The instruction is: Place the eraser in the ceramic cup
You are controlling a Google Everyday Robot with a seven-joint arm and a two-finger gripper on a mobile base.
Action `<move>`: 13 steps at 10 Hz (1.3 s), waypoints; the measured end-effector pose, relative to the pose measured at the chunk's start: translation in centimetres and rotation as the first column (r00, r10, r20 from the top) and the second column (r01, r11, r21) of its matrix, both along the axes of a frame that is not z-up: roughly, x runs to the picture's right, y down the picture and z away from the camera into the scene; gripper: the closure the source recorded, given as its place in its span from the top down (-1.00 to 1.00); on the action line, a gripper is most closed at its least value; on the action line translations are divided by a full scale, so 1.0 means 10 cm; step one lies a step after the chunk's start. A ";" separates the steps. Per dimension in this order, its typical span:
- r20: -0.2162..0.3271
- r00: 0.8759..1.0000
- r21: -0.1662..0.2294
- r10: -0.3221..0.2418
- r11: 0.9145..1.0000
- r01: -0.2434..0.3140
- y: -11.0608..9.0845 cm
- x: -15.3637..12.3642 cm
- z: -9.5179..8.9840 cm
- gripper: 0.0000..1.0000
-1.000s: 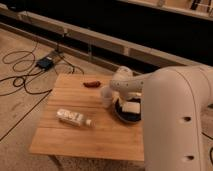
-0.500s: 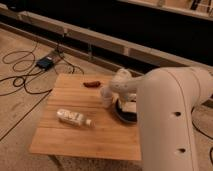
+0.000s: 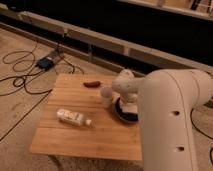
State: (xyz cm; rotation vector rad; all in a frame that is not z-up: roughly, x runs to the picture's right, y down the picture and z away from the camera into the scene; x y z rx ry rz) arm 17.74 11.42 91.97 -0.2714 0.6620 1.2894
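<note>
The ceramic cup (image 3: 106, 95) is small, white and upright near the middle of the wooden table (image 3: 75, 140). The dark round bowl (image 3: 124, 115) stands just right of it. My gripper (image 3: 126, 95) hangs from the white wrist (image 3: 124, 81) above the bowl's near-left part, close beside the cup. A small white block, likely the eraser (image 3: 129, 107), shows at the gripper's end over the bowl. I cannot tell whether it is held. My big white arm (image 3: 172, 120) hides the table's right side.
A clear plastic bottle (image 3: 72, 117) lies on its side at the table's front left. A small reddish item (image 3: 91, 84) lies at the back edge. Cables (image 3: 20, 75) and a dark box (image 3: 45, 63) lie on the floor to the left.
The arm's bulk has hardly moved sideways and still fills much of the right side. The gripper stays over the bowl beside the cup. Cup, bottle and bowl have not moved.
</note>
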 end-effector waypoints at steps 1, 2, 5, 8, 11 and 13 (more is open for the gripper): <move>0.006 1.000 0.005 0.025 1.000 -0.025 0.00 0.01 0.01 -0.53; 0.006 0.999 0.004 0.036 0.999 -0.036 0.00 0.04 0.01 -0.72; 0.006 0.998 0.000 0.065 0.998 -0.065 -0.02 0.12 -0.05 -1.00; 0.019 0.996 0.013 0.087 0.996 -0.088 -0.11 0.14 -0.12 -1.00; 0.046 0.994 0.032 0.096 0.995 -0.097 -0.25 0.09 -0.21 -1.00; 0.047 0.995 0.043 0.087 0.995 -0.089 -0.37 0.10 -0.31 -1.00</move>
